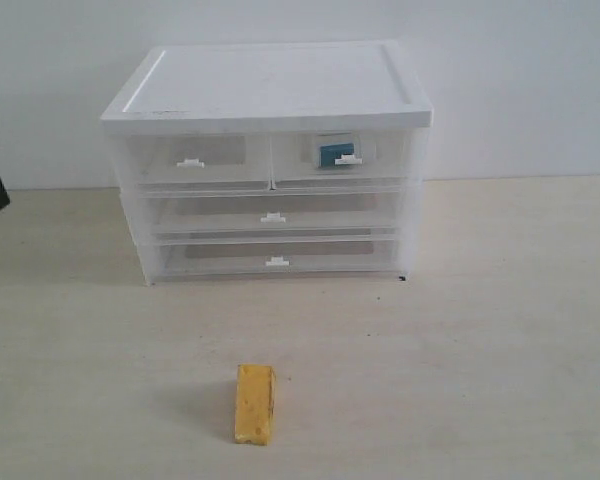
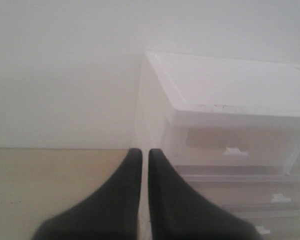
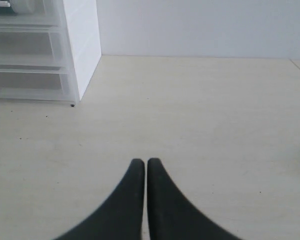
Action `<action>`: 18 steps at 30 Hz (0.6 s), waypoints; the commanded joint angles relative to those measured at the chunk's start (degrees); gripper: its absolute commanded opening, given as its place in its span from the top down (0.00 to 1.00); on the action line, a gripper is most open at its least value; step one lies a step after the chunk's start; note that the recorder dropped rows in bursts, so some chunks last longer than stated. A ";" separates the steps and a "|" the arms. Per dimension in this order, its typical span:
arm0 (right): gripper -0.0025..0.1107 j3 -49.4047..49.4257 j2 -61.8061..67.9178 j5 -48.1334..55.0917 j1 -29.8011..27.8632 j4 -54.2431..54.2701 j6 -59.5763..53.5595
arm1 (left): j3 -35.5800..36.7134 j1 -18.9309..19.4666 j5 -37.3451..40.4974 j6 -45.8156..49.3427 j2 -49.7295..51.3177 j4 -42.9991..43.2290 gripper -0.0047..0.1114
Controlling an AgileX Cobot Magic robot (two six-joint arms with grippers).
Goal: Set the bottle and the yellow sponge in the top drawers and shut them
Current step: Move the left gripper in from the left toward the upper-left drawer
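Yellow sponge [image 1: 254, 403] lies on table [image 1: 480, 350] before cabinet [image 1: 270, 90] holding the bottle [image 1: 332, 155].

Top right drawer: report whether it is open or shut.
Shut. The top right drawer has its front flush with the top left drawer and the cabinet; the bottle shows inside through the clear front.

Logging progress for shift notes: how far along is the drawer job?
Done: the bottle sits inside the closed right top drawer. In hand: nothing; left gripper and right gripper show jaws shut, empty. Left: the yellow sponge lies on the table, and the left top drawer, closed, must take it.
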 commanded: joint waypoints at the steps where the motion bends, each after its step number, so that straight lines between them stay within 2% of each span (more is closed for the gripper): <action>1: 0.98 0.21 -0.38 -0.23 0.05 -0.14 0.34 | -0.42 -4.98 -4.75 7.31 4.61 -7.75 0.92; 4: 0.98 0.21 -0.38 -0.23 0.05 -0.14 0.34 | -0.42 -8.85 -7.94 15.98 7.63 -16.62 0.92; 6: 0.98 0.21 -0.38 -0.23 0.05 -0.14 0.34 | -0.42 -11.24 -10.81 18.14 9.75 -20.08 0.92; 12: 0.98 0.21 -0.38 -0.23 0.05 -0.14 0.34 | -0.57 -18.23 -19.36 18.14 15.93 -23.07 0.92; 18: 0.98 0.21 -0.38 -0.23 0.05 -0.14 0.34 | -0.85 -22.13 -28.62 18.40 22.67 -24.73 0.92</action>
